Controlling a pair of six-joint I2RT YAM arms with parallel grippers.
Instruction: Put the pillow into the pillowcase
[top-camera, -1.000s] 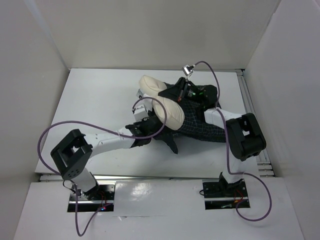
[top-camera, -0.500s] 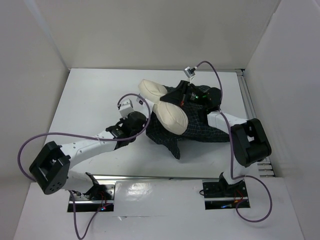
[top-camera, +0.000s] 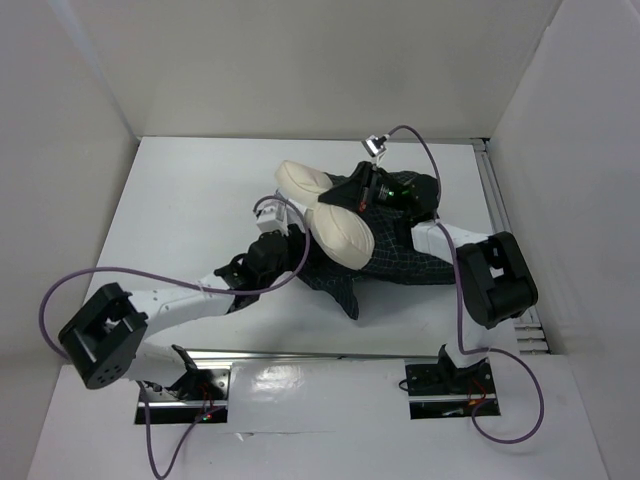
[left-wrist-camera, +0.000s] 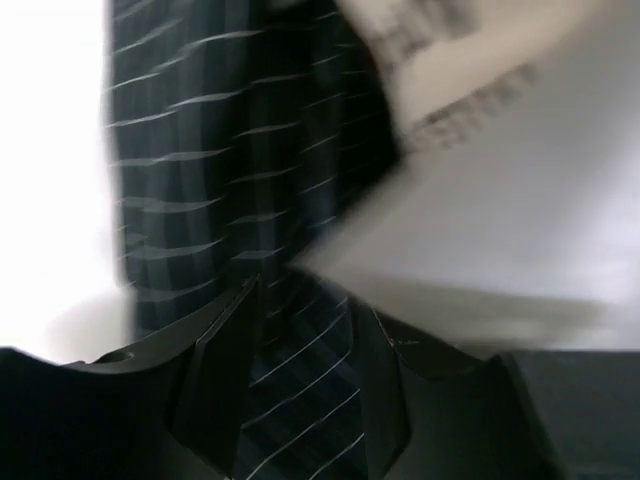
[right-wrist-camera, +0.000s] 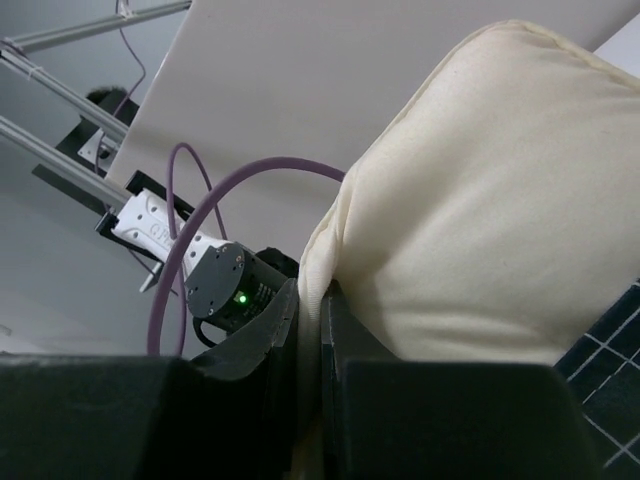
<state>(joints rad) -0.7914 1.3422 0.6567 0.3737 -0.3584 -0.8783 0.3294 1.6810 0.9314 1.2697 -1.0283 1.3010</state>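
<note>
The pillow (top-camera: 345, 232) is held up above the white bench (top-camera: 190, 200) by the right claw, creased across its middle into two plump lobes. Its nearer lobe is over the pillowcase (top-camera: 405, 258), which spreads rumpled from under the pillow out to the pillow's right and near side. The farther lobe hangs over bare bench.

The right arm stands with its elbow raised, well off to the near right of the pillow. Its forearm runs back over the checked cloth and its wrist turns in at the pillow's right side. The right claw (right-wrist-camera: 308, 288) is clamped tight on the pillow's seamed cream edge, and the fabric bulges out above the fingers.

The left arm lies low and long. Its elbow is folded far out to the near left of the pillow, and its forearm stretches almost flat toward the pillow's near-left side. The left claw (left-wrist-camera: 308, 300) sits at the pillowcase's edge just beside the nearer lobe, its fingers parted by a narrow gap in which checked cloth shows. The wrist view is blurred, so I cannot tell whether the pads touch the cloth.
</note>
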